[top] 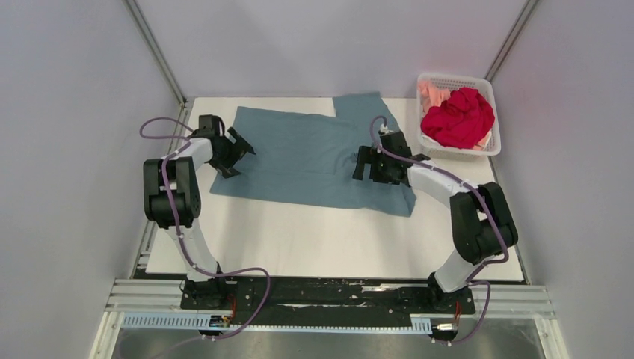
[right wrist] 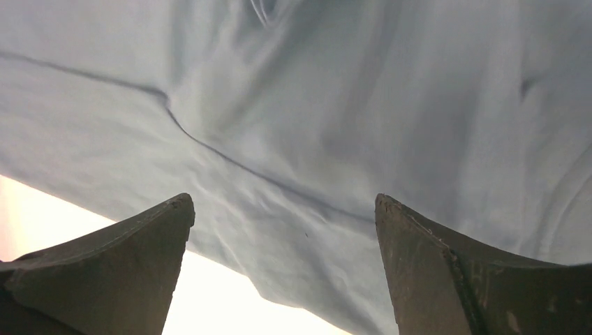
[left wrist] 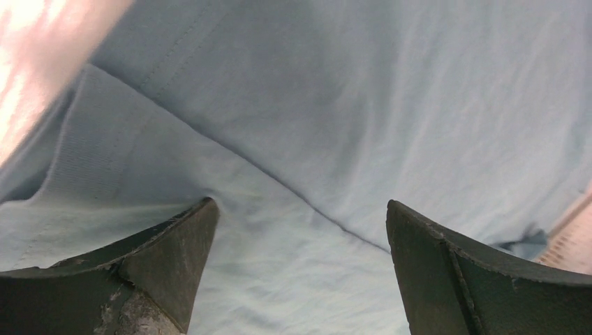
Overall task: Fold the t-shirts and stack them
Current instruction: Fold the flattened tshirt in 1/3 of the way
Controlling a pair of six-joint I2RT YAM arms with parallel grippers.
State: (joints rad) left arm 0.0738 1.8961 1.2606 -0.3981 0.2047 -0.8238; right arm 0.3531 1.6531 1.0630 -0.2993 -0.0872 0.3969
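The large teal-blue t-shirt [top: 306, 153] lies spread flat on the white table, one sleeve sticking out at the back right. My left gripper [top: 238, 155] is open over the shirt's left edge; in the left wrist view its fingers [left wrist: 174, 258] stand wide apart just above the cloth [left wrist: 335, 125], holding nothing. My right gripper [top: 364, 162] is open over the shirt's right part; in the right wrist view its fingers [right wrist: 426, 265] stand apart above the cloth. The red t-shirt [top: 458, 118] and the peach-pink one [top: 432, 95] lie crumpled in the basket.
A white mesh basket [top: 487, 146] stands at the back right corner of the table [top: 314, 239]. Grey walls and metal posts close in the left, back and right sides. The arm bases sit on a black rail at the near edge.
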